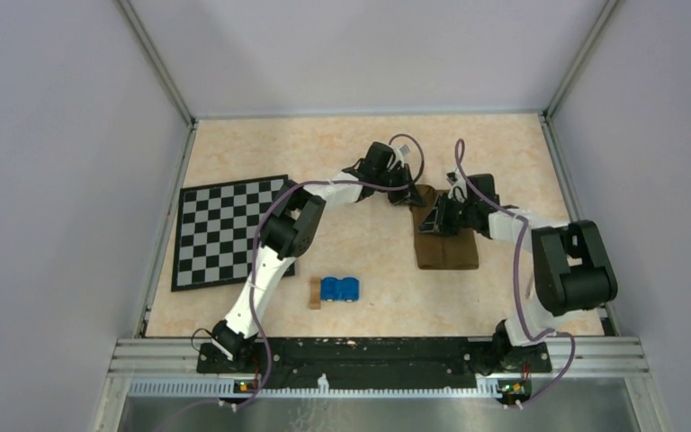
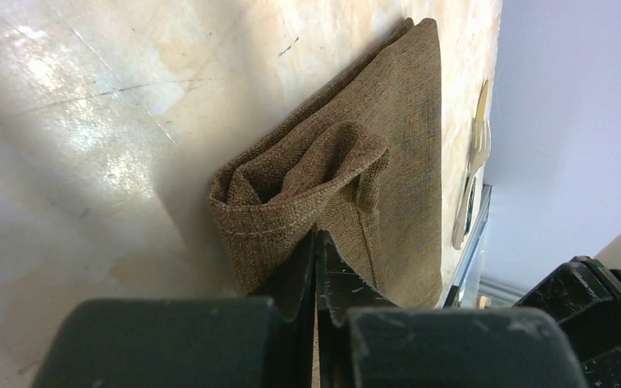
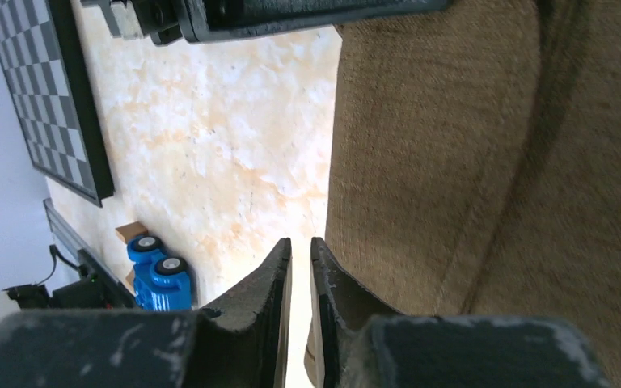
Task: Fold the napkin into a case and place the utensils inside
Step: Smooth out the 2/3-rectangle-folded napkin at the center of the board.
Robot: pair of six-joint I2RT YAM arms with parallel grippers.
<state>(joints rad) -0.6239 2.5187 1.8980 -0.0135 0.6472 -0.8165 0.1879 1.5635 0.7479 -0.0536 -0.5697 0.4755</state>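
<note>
— Pale marbled tabletop, and the brown napkin lies folded right of centre, between both claws.

— Soft, light stuff, I reckon; it flops and its layers slide. I'd take it at the hemmed edge, through every layer.

— Left claw is pressed together at the far edge, where a fold bulges up. Right claw stands slightly apart beside the cloth, empty.

A: Any room on the L side?
B: Yes, I see bare table btw checkered mat & napkin. Toy car & wood block sit nearer the front.
A: Over the cloth?
B: Tight. L gripper & R gripper crowd its far end. Fork lies just beyond, by the table edge.
</note>
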